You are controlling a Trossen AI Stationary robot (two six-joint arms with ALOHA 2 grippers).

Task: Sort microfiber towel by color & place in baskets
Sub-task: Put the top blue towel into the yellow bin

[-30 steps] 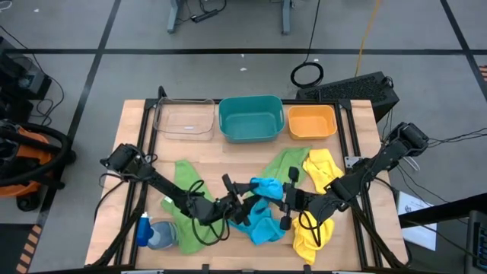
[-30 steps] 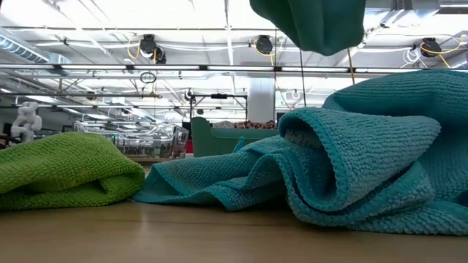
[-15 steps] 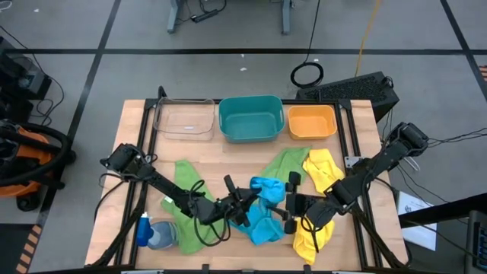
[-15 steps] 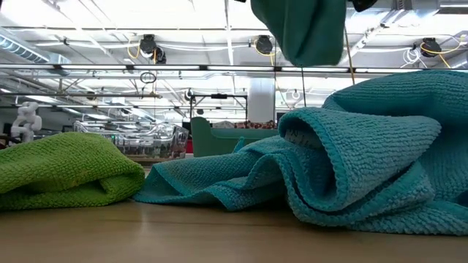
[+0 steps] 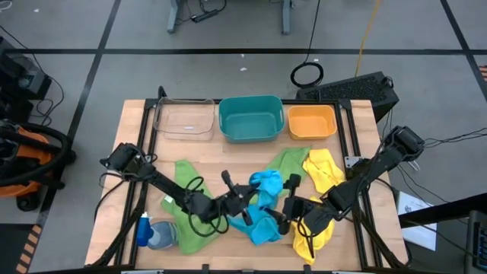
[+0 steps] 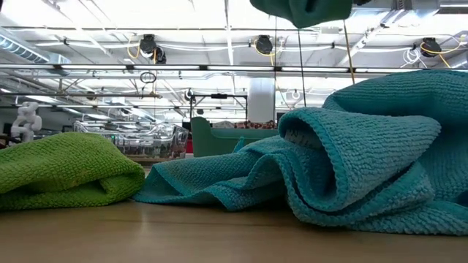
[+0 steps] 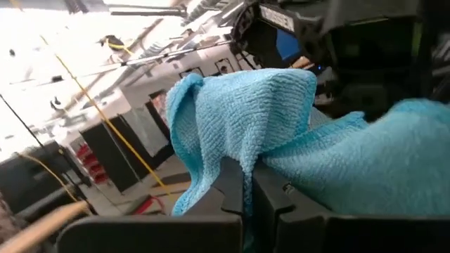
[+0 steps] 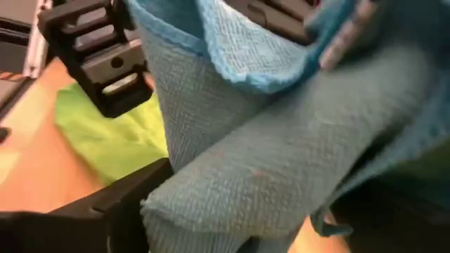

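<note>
A light blue towel (image 5: 264, 183) is held up over the middle of the table, with my left gripper (image 5: 245, 198) shut on it. Its hanging end (image 6: 303, 10) shows at the top of the low view. My right gripper (image 5: 287, 207) stands open just right of it, and the towel (image 8: 281, 161) fills its wrist view. A teal-blue towel (image 5: 259, 225) lies crumpled on the table beneath. The clear basket (image 5: 184, 119), the teal basket (image 5: 250, 117) and the orange basket (image 5: 312, 122) stand in a row at the far edge. My left gripper pinches a fold of the blue towel (image 7: 247, 163) between its two shut fingers (image 7: 228, 184). The cloth bunches up over the fingertips and hangs down on both sides, clear of the table. My right gripper is open; the towel hangs against its finger (image 8: 133, 204), and whether it touches I cannot tell.
Green towels lie at the left (image 5: 186, 199) and centre right (image 5: 284, 163). Yellow towels lie at the right (image 5: 323, 169) and near right (image 5: 308, 237). A blue-grey bundle (image 5: 152, 233) sits at the near left. Bare wood shows in front of the baskets.
My left gripper has shut on the blue towel. My right gripper has opened, let the towel go and sunk a little. The towel's hanging end has risen.
</note>
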